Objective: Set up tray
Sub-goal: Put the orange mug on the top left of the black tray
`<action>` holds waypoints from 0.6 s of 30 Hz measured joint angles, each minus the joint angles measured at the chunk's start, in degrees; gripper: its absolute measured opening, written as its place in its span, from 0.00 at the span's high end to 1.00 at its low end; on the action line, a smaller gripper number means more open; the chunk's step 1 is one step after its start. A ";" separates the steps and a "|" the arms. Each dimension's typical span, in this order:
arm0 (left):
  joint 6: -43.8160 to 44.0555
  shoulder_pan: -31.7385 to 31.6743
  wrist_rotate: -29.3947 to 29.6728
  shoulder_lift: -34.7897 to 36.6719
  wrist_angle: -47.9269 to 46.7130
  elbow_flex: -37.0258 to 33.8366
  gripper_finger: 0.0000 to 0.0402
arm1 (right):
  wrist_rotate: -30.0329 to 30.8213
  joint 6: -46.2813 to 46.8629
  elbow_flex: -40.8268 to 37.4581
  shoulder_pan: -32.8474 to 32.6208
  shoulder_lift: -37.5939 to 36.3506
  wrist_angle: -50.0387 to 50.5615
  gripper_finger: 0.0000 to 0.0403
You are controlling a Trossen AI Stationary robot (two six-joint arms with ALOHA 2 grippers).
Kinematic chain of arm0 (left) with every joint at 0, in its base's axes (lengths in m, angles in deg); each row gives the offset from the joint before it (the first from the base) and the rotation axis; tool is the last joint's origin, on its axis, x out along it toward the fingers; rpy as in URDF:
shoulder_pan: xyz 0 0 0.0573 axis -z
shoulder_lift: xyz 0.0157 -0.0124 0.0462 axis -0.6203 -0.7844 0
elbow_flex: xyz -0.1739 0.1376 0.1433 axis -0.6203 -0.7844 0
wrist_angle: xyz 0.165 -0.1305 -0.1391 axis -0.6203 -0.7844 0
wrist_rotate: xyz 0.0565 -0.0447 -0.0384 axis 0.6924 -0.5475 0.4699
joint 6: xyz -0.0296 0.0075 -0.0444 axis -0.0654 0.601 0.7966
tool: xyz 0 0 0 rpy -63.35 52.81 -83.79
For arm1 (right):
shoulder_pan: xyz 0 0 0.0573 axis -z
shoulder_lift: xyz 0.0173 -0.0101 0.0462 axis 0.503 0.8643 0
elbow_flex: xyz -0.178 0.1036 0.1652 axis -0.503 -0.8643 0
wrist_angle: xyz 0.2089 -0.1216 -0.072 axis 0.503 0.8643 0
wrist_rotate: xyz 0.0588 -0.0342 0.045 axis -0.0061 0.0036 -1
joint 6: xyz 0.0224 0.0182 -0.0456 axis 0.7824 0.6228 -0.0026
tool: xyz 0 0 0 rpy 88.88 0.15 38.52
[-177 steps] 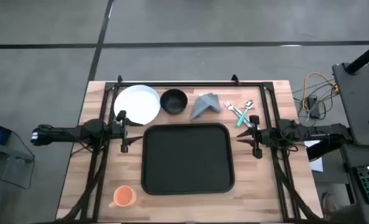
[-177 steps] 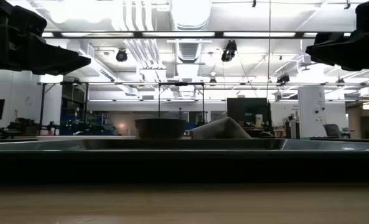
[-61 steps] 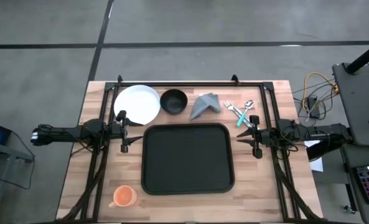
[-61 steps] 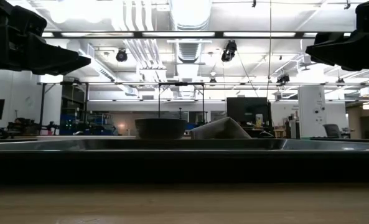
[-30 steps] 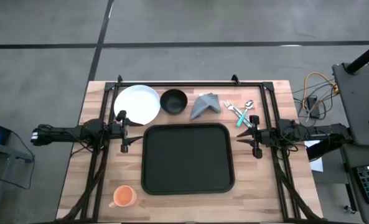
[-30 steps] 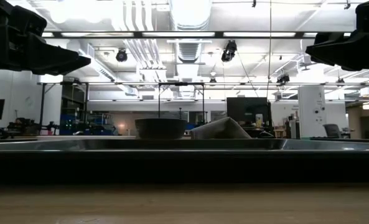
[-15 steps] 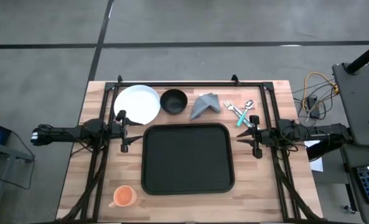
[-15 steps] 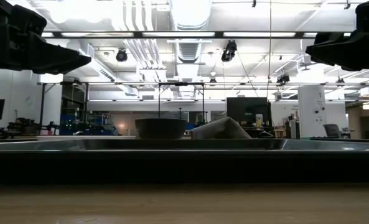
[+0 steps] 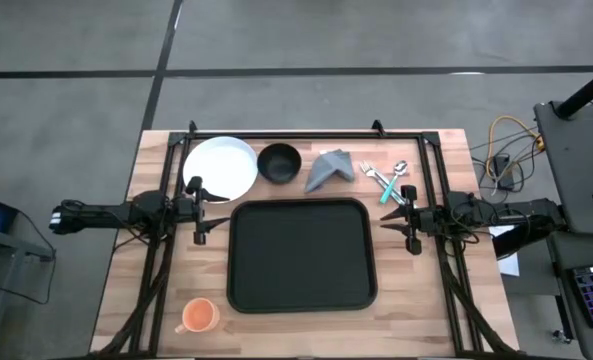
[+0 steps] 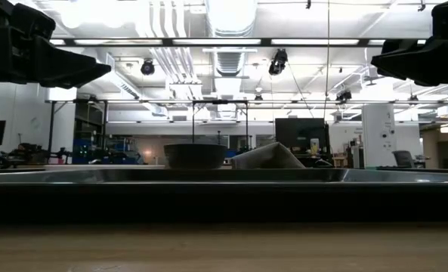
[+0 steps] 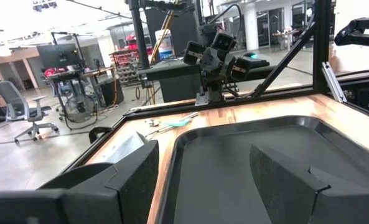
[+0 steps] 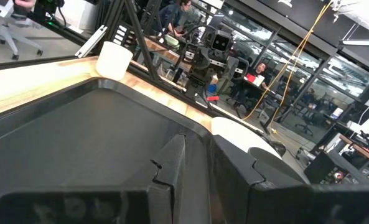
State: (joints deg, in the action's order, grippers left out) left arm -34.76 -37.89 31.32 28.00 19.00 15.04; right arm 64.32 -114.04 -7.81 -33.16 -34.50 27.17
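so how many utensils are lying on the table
3, as far as the overhead view shows: a fork, a spoon and a teal-handled piece, clustered right of the grey napkin, near the right gripper. Overlap could hide another.

Tray (image 9: 301, 255) middle: bare, open from above.
Far edge: plate (image 9: 221, 168), bowl (image 9: 279, 163), napkin (image 9: 330, 168), cutlery (image 9: 386, 180) crowd it.
Near-left corner: orange cup (image 9: 198, 315).

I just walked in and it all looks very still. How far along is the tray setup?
Nothing looks done yet: the black tray is bare. The white plate, black bowl, grey napkin, cutlery and orange cup all sit on the table outside it. Nothing is in hand: the left gripper and right gripper flank the tray, empty. All placing remains.
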 joint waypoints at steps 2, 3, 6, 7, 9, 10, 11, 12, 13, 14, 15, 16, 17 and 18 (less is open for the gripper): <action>0.00 0.00 -0.04 -0.01 0.43 0.00 0.43 | -0.02 0.00 0.00 -0.01 -0.02 0.00 0.83; 0.00 0.00 -0.13 0.00 0.98 0.00 0.43 | 0.00 0.00 0.00 -0.01 -0.01 -0.02 0.83; 0.00 0.00 -0.24 0.00 2.36 0.02 0.43 | 0.00 0.00 -0.02 -0.01 -0.02 -0.01 0.83; 0.00 0.00 -0.24 0.00 2.81 0.02 0.43 | -0.01 0.00 -0.01 0.00 -0.01 -0.01 0.83; -0.02 0.00 -0.24 0.02 4.15 0.02 0.43 | 0.00 0.00 -0.02 -0.01 -0.02 -0.01 0.83; -0.01 0.00 -0.22 0.02 4.97 0.02 0.43 | 0.00 0.00 0.00 -0.02 0.00 0.00 0.83; -0.02 0.00 -0.22 0.01 5.45 0.14 0.43 | -0.02 0.00 -0.02 -0.02 -0.02 0.00 0.83; -0.03 0.00 -0.21 0.02 5.93 0.38 0.43 | -0.01 0.00 -0.01 -0.01 0.00 -0.01 0.83; -0.03 0.00 -0.20 0.00 6.16 0.83 0.43 | -0.02 0.00 -0.01 -0.01 -0.02 -0.01 0.83; -0.02 0.00 -0.22 0.00 6.23 1.47 0.43 | -0.01 0.00 0.00 -0.01 -0.01 0.00 0.83; -0.02 0.00 -0.22 0.00 6.24 2.18 0.43 | -0.01 0.00 -0.01 -0.01 -0.01 0.00 0.83; -0.02 0.00 -0.38 0.00 6.11 2.78 0.43 | -0.01 0.00 -0.01 -0.02 -0.01 -0.01 0.83; -0.02 0.00 -1.10 0.00 5.59 3.35 0.43 | -0.01 0.00 0.00 -0.01 0.00 -0.01 0.83; -0.03 0.00 -1.82 -0.06 4.86 3.84 0.43 | 0.00 0.00 -0.02 -0.01 -0.02 0.00 0.83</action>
State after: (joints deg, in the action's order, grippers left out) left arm -34.79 -37.89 29.51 27.94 23.86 18.87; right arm 64.31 -114.04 -7.83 -33.18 -34.52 27.17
